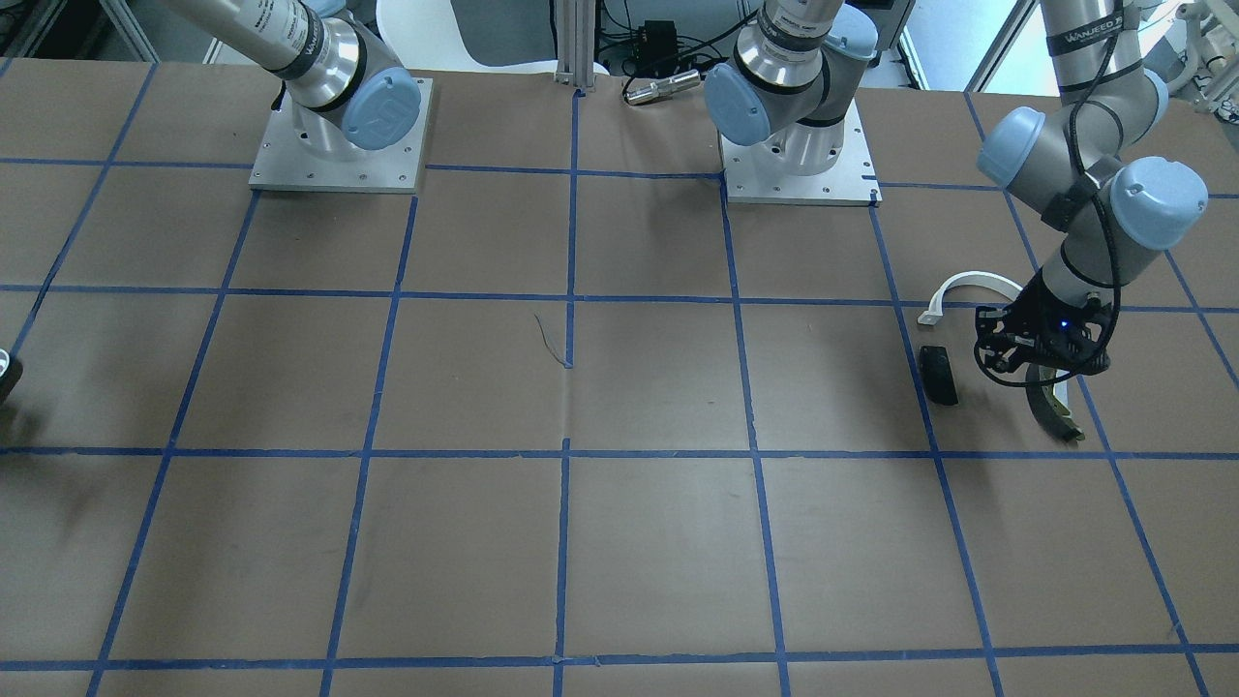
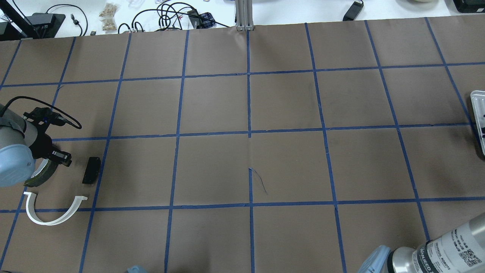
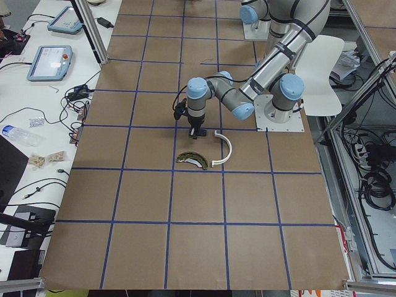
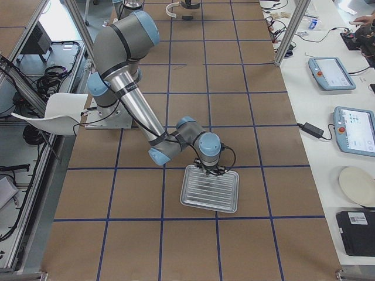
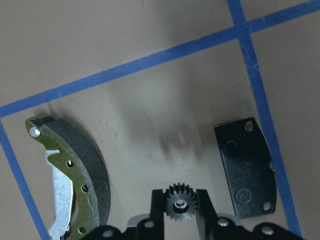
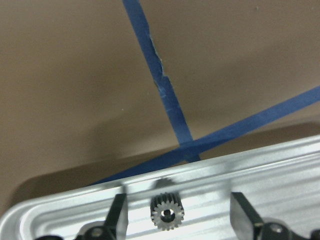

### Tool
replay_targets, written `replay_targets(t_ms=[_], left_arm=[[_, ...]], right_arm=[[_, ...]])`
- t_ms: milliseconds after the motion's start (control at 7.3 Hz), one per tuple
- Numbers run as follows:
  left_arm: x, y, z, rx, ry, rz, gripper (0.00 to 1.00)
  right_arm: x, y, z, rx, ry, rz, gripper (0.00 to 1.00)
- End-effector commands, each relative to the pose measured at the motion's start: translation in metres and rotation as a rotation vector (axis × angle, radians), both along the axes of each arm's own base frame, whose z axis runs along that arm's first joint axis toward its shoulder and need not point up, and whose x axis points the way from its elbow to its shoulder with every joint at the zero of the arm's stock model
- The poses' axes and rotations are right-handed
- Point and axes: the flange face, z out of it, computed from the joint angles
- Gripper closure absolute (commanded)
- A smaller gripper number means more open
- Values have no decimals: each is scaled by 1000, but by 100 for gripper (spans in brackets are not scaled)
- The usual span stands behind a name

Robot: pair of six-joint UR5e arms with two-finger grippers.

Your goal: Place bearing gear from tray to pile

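My left gripper is shut on a small dark bearing gear and holds it just above the table, between the parts of the pile. The pile is an olive brake shoe, a flat black pad and a white arc. My right gripper is open over the ribbed metal tray. A second bearing gear lies flat on the tray between its fingers, untouched.
The tray sits at the table's end on my right side and the pile at the far left end. Brown paper with blue tape grid covers the table. Both arm bases stand at the back edge.
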Motion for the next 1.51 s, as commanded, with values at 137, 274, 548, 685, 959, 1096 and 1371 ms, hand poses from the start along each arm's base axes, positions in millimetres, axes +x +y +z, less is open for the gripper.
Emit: replay_targets(t_ms=[137, 274, 548, 685, 959, 1096, 1371], left_arm=[[0, 1, 5, -5, -7, -2, 0], [0, 0, 9, -7, -17, 1, 0], [-27, -7, 38, -26, -61, 42, 0], [-65, -12, 57, -40, -64, 57, 0], [-135, -23, 93, -55, -49, 104, 0], [-163, -34, 109, -47, -39, 163, 0], [-232, -63, 163, -40, -22, 308, 0]], right_arm=[[-1, 2, 0, 24, 16, -8, 56], [-3, 5, 4, 39, 34, -20, 83], [-1, 7, 3, 77, 42, -70, 100], [-1, 7, 4, 79, 46, -71, 100], [6, 8, 31, 65, 56, -116, 100], [24, 11, 59, 87, 22, -224, 100], [111, -19, 70, 109, -19, -348, 100]])
